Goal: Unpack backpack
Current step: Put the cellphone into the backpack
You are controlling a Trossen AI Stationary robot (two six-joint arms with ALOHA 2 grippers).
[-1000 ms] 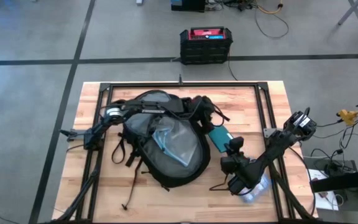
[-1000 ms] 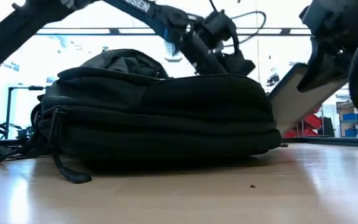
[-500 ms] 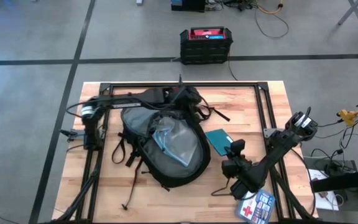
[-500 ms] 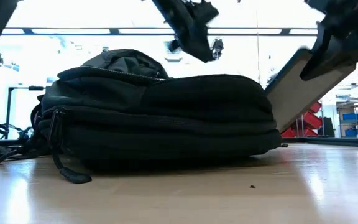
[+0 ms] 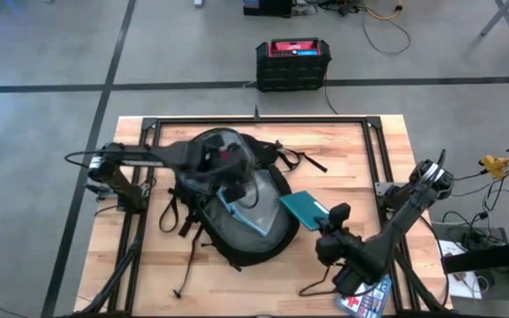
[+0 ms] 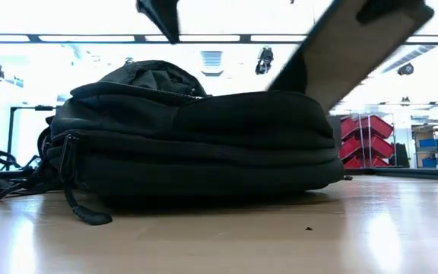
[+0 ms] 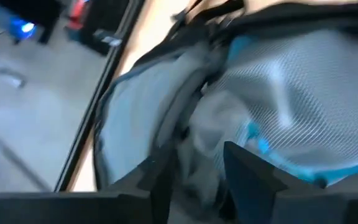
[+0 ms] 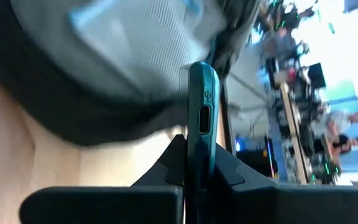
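Left hand (image 5: 231, 184) over open backpack (image 5: 237, 231)

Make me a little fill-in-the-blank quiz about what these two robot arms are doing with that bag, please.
1. The right gripper pinches a flat ____-coloured slab between its fingers.
2. The left gripper reaches over the open ____, above its grey lining.
3. Beyond the table, on the floor, stands a black crate with a ____ top.
4. Near the right arm's base lies a packet showing a red ____.

Missing words: teal; backpack; red; cross
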